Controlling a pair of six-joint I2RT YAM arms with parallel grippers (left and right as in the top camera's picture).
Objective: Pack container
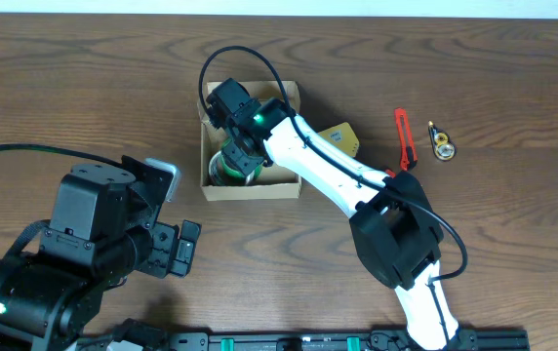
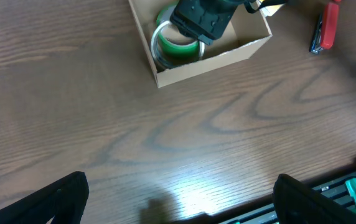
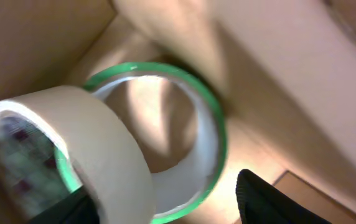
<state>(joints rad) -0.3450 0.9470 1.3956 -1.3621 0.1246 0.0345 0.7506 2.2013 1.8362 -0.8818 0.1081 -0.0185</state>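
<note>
Cream tape roll (image 3: 97, 143) fills the lower left of the right wrist view, right at the lens. It's tilted and leans on a green-rimmed tape roll (image 3: 218, 130) lying flat inside the container (image 3: 277, 74). Right gripper (image 3: 168, 211): dark fingers at the bottom edge, the left-hand one in the cream roll's opening, the other outside it. No pinch visible; can't tell if the left-hand finger touches the cream roll.

Overhead: container sits upper centre of frame, top open. Right arm runs into it from lower right, gripper down over the left half, where the green roll shows. Yellow object (image 1: 340, 136) just beside the container's right wall, partly under the arm. Red utility knife (image 1: 404, 139) further right, small yellow-black item (image 1: 442, 144) right of that, both apart from the container.

Left gripper (image 2: 184, 199): fingers in the bottom corners of the left wrist view, wide apart, nothing between them, bare wooden table (image 2: 72, 93) below. Container well off at the top of that frame.
</note>
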